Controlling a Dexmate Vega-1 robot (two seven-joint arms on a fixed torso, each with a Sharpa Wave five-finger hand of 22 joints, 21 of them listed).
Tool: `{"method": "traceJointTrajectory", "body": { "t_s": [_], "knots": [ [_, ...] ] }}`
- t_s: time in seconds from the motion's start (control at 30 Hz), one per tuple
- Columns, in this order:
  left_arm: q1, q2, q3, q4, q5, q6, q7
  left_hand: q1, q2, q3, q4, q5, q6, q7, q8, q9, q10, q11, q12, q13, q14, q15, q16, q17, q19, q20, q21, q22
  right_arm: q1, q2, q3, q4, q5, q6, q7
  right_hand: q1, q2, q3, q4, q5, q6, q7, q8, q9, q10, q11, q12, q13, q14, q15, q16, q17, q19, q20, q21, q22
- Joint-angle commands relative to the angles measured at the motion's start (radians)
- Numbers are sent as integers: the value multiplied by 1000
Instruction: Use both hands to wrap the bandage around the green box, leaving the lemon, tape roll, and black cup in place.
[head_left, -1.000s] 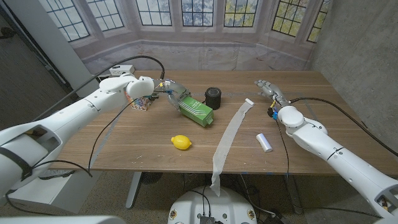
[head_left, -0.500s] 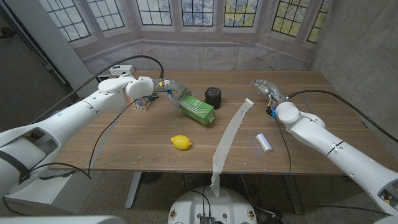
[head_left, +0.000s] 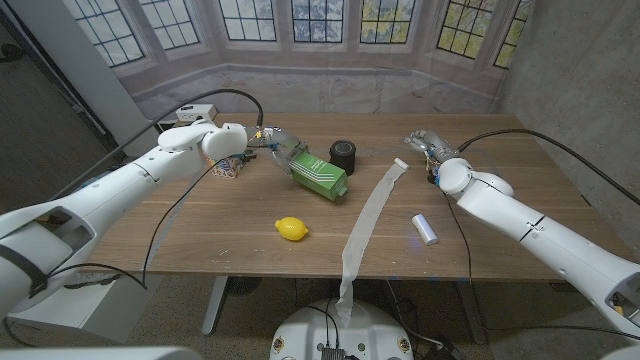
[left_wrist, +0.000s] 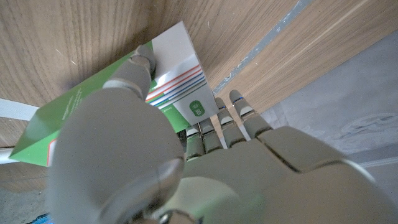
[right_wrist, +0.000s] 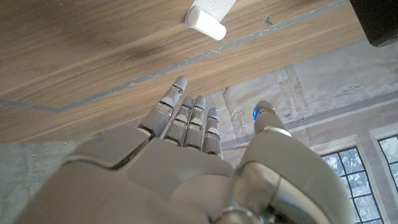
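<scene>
A green box (head_left: 318, 178) with a white end panel crossed by thin red, orange and blue stripes is showing against the brown wood grain of the table (head_left: 200, 220). A yellow lemon (head_left: 291, 229) is glowing beside a long, pale white bandage (head_left: 368, 220), while a black cup (head_left: 343, 156) is sitting dark behind them. A white tape roll (head_left: 426, 229) is lying pale on the wood. The left hand (head_left: 278, 147) and right hand (head_left: 424, 143) are appearing grey, on glossy white arms trailing black cables. A small block (head_left: 228, 167) is showing red, white and blue patterning. In the right wrist view, a blue spot is showing on one fingertip.
</scene>
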Motion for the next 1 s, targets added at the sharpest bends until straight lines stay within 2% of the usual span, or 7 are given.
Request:
{"method": "traceJointTrajectory", "body": {
  "t_s": [0.03,0.23,0.33,0.5,0.6,0.7,1.0],
  "knots": [
    [5,-4,-5,-3,-21,5,-1,4,22,3,5,7,41,1,13,5,12,2,6,4,7,0,-4,5,9,5,1,2,61,-1,-81,-28,-106,-142,24,34,-5,7,-7,1,30,2,9,4,28,-2,12,5,28,0,8,-1,22,2,8,2],
    [9,-4,-6,-7,-27,9,-1,5,23,4,4,8,41,0,19,7,14,0,7,7,9,0,-6,7,10,3,0,2,89,5,-122,-24,-156,-187,35,82,-18,13,-8,1,91,-3,17,4,86,-14,33,7,81,-11,17,-1,66,-5,15,2],
    [11,-6,-7,-5,-31,12,-1,5,22,4,3,9,44,-2,23,9,15,-1,8,8,10,-1,-6,7,10,3,0,2,94,20,-122,-18,-161,-205,36,106,-25,15,-9,1,128,-9,24,4,112,-12,41,8,104,-19,20,0,87,-8,17,2],
    [9,-15,-4,2,-36,7,10,4,26,4,4,9,43,-3,28,10,15,-2,8,10,11,-2,-6,9,9,4,-1,2,108,32,-142,-10,-183,-233,36,175,-47,25,-17,4,179,-22,28,4,156,-21,53,7,153,-34,25,-1,119,-11,17,2],
    [10,-19,-4,3,-37,8,15,5,26,5,4,10,47,-4,32,11,20,-7,10,10,14,-3,-6,10,9,4,-1,2,120,35,-159,-7,-201,-251,42,207,-60,28,-17,5,199,-29,29,5,175,-30,58,6,171,-39,26,-1,125,-12,14,2],
    [13,-20,-4,3,-40,8,22,4,27,5,4,11,50,-4,38,12,27,-7,13,12,18,-6,-6,11,10,5,-2,2,135,39,-176,-3,-216,-269,52,230,-70,29,-17,6,213,-30,30,5,191,-29,61,6,185,-42,27,-1,134,-13,14,2],
    [19,-18,-3,-6,-44,12,21,4,28,5,3,12,58,-6,47,11,33,-12,14,14,28,-10,-5,13,12,3,-2,2,186,58,-241,29,-265,-300,88,272,-84,29,-12,7,252,-38,34,6,222,-36,68,5,216,-51,33,2,164,-19,19,3]
  ]
}}
